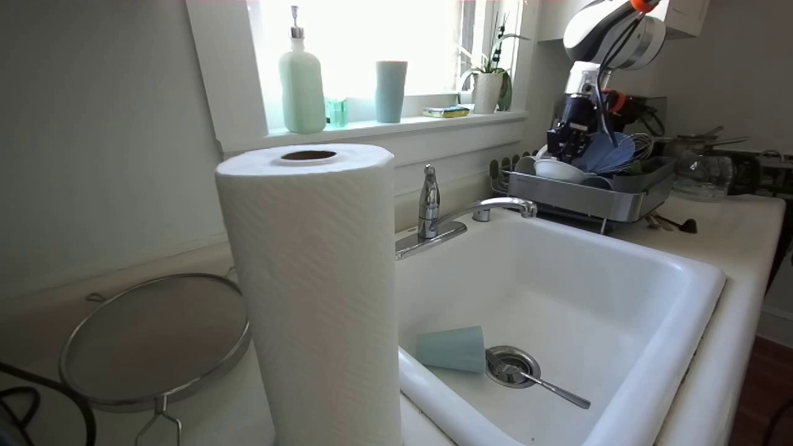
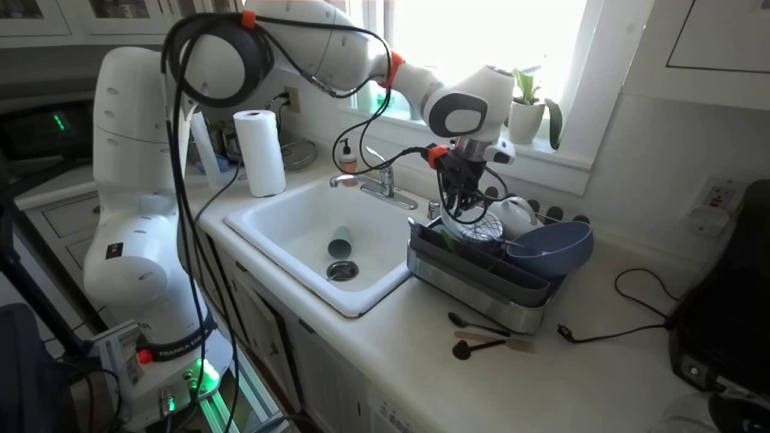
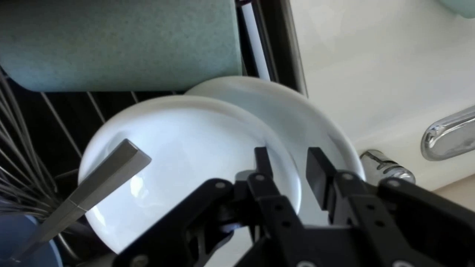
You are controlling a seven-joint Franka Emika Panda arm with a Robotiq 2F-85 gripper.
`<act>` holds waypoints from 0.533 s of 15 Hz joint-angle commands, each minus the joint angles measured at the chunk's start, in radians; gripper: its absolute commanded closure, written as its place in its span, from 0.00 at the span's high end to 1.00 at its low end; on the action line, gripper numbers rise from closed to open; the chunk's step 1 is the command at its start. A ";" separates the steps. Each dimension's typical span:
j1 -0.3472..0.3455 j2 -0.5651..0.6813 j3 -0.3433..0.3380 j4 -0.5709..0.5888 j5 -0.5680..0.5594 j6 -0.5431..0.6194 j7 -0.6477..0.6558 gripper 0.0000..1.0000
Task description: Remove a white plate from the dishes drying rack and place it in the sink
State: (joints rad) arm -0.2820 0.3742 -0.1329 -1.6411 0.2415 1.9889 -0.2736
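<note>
Both halves of my tool (image 3: 288,157) are spread, pointing down over the drying rack (image 1: 570,197). In the wrist view the rim of the white plate (image 3: 185,163) shows in the gap between them; I can't tell whether either half touches it. The white plate sits in the rack, overlapping a second white dish (image 3: 297,102), and a metal handle (image 3: 109,177) crosses the plate's edge. With them in the rack I see a green cup (image 3: 122,44), a whisk (image 3: 22,159) and a blue bowl (image 2: 550,249), tilted. Just beside the rack is the sink (image 1: 619,291), where a pale blue cup (image 1: 451,349) lies on its side near a fork (image 1: 560,391). On the surface (image 2: 421,361) near the rack's long side lie two dark spoons (image 2: 460,321). Well apart from the rack, past the sink, stands a roll of paper towels (image 1: 310,297).
</note>
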 commanded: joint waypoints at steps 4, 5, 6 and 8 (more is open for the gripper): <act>0.001 -0.006 -0.002 -0.023 -0.063 0.021 -0.040 0.22; 0.000 -0.006 -0.003 -0.022 -0.067 0.022 -0.041 0.11; -0.001 -0.006 -0.003 -0.020 -0.072 0.028 -0.044 0.03; -0.004 -0.009 -0.003 -0.015 -0.077 0.049 -0.046 0.02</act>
State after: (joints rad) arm -0.2832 0.3737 -0.1354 -1.6433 0.1888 2.0213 -0.3076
